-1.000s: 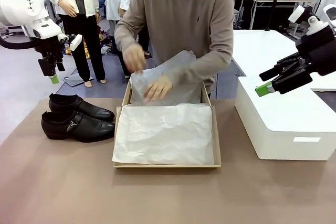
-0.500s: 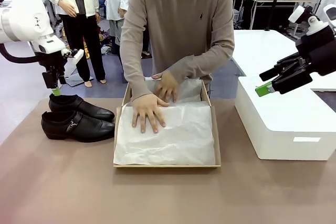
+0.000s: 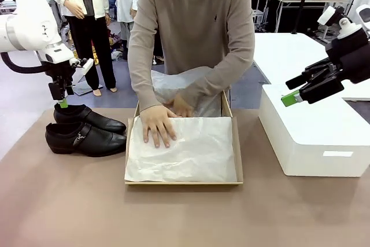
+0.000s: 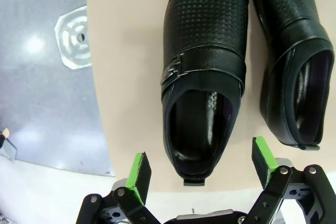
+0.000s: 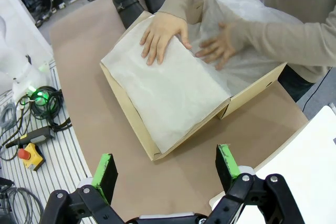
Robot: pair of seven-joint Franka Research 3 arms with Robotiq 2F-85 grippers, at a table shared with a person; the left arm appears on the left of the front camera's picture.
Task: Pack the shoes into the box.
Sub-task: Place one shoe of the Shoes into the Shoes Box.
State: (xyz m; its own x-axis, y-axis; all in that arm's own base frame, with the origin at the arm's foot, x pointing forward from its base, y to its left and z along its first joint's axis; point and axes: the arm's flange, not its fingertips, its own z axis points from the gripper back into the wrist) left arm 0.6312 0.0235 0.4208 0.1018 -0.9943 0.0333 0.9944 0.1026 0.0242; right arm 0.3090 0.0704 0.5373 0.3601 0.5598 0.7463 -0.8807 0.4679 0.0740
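Two glossy black shoes lie side by side at the table's left, the far shoe (image 3: pixel 89 118) and the near shoe (image 3: pixel 84 139), toes pointing at the box. My left gripper (image 3: pixel 60 101) hangs open just above the far shoe's heel. In the left wrist view its fingers straddle the heel end of that strapped, buckled shoe (image 4: pixel 205 77), with the other shoe (image 4: pixel 294 66) beside it. The tan box (image 3: pixel 237 143) sits mid-table, lined with white tissue paper (image 3: pixel 191 151). The person's hands (image 3: pixel 157 126) press the paper down. My right gripper (image 3: pixel 289 98) hovers open at the right, empty, above the table in front of the box (image 5: pixel 252 90).
A large white plastic box (image 3: pixel 312 137) stands at the right, under my right arm. A white table (image 3: pixel 289 50) lies behind it. Cables and a yellow stop button (image 5: pixel 26 156) lie on a slotted metal platform off the table's edge. Bare brown tabletop (image 3: pixel 173 218) stretches in front.
My left gripper has come down and right to just over the far shoe's heel. The person laid the tissue flat in the box and holds it down. My right arm has stayed still.
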